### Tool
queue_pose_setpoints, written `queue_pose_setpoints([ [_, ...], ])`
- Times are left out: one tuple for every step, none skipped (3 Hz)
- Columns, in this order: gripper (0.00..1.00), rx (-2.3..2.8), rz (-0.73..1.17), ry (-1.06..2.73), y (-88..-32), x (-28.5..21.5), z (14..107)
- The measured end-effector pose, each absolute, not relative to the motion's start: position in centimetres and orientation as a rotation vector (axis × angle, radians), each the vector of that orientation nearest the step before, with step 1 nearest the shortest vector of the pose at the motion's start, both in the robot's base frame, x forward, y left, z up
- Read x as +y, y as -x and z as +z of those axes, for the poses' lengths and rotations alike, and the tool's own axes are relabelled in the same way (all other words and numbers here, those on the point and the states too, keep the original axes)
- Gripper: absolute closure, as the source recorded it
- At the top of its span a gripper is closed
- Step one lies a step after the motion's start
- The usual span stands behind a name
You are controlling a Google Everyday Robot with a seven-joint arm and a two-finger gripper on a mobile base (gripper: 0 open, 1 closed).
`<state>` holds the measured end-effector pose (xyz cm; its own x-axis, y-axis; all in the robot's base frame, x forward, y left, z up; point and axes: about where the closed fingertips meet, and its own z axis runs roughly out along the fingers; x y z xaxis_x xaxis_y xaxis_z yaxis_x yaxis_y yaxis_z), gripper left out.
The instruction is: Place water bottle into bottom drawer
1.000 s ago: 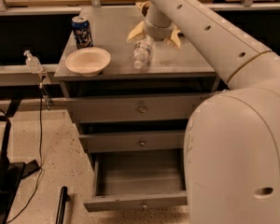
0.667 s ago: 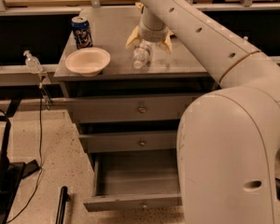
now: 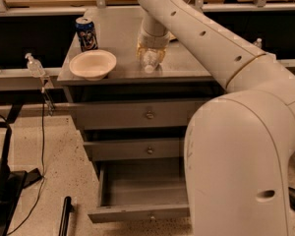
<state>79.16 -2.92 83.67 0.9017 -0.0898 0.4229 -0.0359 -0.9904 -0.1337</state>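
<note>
The camera view looks down on a grey tabletop (image 3: 120,31) over a stack of three drawers. The end effector (image 3: 151,52) hangs at the end of the white arm (image 3: 201,33), low over the middle of the tabletop and right on top of the water bottle (image 3: 151,60). The wrist above hides it, so I cannot tell whether it is apart, together or clamped on the bottle.

The water bottle sits about midway between the left and right edges, closer to the front edge than to the back, with its pale cap pointing at the front edge.

A white bowl (image 3: 92,64) stands at the front left corner, and a blue drink can (image 3: 86,33) stands upright just behind it along the left edge.

Below, the two upper drawers are shut. The bottom drawer (image 3: 132,213) is pulled out, with its grey inside showing.

The robot's white body (image 3: 241,166) fills the lower right.

A pump-top bottle (image 3: 34,66) stands on a ledge off the left edge.
</note>
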Motion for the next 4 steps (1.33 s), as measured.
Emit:
queue_pose_setpoints([
  [0.87, 0.063, -0.656, 2.883, -78.0, -2.0, 85.2],
  [1.0, 0.153, -0.668, 2.812, -75.8, -2.7, 88.2],
  [1.0, 0.33, -0.719, 2.766, -72.9, -5.3, 91.4],
  [1.0, 0.675, -0.708, 2.706, -68.1, -10.9, 92.6],
])
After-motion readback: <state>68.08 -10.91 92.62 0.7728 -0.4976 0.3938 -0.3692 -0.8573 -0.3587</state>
